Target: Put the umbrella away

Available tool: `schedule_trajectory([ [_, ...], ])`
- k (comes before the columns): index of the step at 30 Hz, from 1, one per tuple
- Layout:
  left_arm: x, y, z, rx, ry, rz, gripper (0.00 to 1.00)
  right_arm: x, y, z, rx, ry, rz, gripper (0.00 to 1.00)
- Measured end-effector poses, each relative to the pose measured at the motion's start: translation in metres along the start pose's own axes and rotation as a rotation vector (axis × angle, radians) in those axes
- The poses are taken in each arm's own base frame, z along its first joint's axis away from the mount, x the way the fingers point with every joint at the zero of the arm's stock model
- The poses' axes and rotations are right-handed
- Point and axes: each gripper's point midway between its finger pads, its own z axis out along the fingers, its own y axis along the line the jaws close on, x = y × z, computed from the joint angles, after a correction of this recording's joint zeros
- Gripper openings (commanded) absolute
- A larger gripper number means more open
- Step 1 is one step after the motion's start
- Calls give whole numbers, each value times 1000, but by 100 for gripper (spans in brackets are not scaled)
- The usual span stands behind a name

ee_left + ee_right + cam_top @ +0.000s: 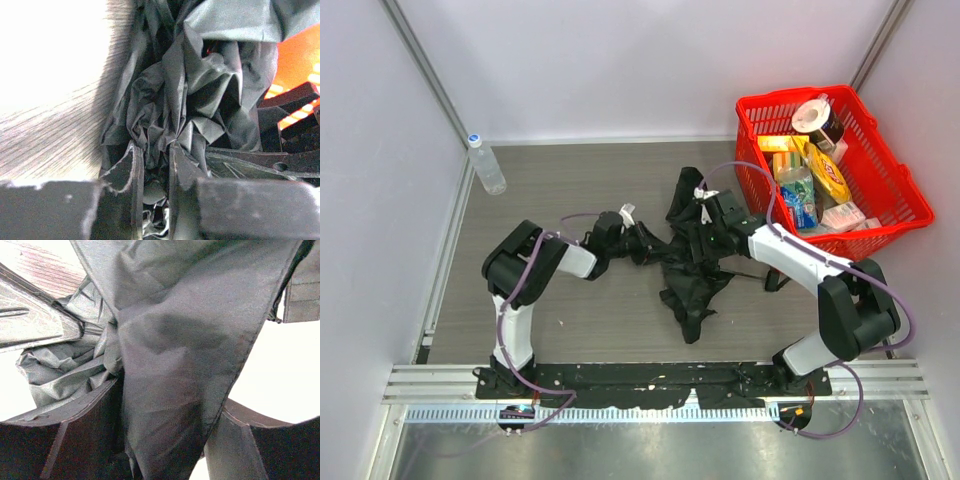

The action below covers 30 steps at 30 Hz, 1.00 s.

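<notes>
Obs: black fabric collapsible umbrella [690, 280] is lying crumpled and part-collapsed mid-counter, between the two arms. It is sitting left of the red plastic mesh basket [910, 212], close to it, but I cannot tell whether they are touching.

Left claw [642, 243]: the left wrist view is showing the left claw [156, 170] with its jaws narrow and a wad of creased canopy [200, 100] pinched between them. Reading it as holding the umbrella at its left edge.

Right claw [705, 215]: the right wrist view is showing the right claw [165, 440] with its jaws partway in. A broad fold of canopy [175, 340] is filling the gap. Reading it as letting go of the canopy.

Step in hand (judgement): gathering the loose canopy into a bundle.

Doing it well:
- One claw should be anchoring while the other is drawing fabric inward. Pulling apart would only be spreading the panels again.
- Bites should be going deep into the folds. A thin edge of this slick cloth is likely to be slipping out.
- Ribs are not showing clearly in any view, so forcing a fold risks bending a hidden rib.
- The tail hanging toward the near edge of the grey wood-grain counter [570, 320] needs collecting before any lift.

The clear plastic water bottle [487, 165] is standing well apart at far left.
</notes>
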Motion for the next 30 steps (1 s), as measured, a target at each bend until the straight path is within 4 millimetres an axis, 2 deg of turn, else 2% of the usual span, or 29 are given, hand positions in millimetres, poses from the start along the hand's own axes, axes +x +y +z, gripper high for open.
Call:
schedule_trajectory([
  [5, -6, -20, -11, 6, -34, 85, 0, -7, -4, -14, 17, -30, -15, 82],
  [9, -15, -59, -34, 21, -84, 232, 0, -28, -3, -46, 19, -114, -35, 82],
  [12, -31, -89, -58, 45, -127, 334, 0, -51, 0, -80, 6, -223, -58, 82],
  [15, -55, -108, -86, 38, -165, 426, 0, -68, 2, -113, -5, -344, -88, 83],
  [17, -72, -119, -107, 22, -186, 487, 0, -75, 7, -129, -37, -425, -111, 82],
  [19, -86, -128, -127, 20, -202, 533, 0, -76, 15, -134, -86, -482, -138, 82],
  [23, -93, -131, -160, 32, -185, 557, 0, -73, 29, -130, -179, -528, -169, 84],
  [26, -95, -125, -176, 20, -171, 534, 0, -82, 42, -138, -242, -575, -171, 85],
  [28, -95, -124, -187, 12, -171, 522, 0, -94, 51, -156, -289, -612, -163, 86],
  [30, -95, -126, -194, 16, -175, 520, 0, -118, 64, -193, -342, -696, -163, 86],
])
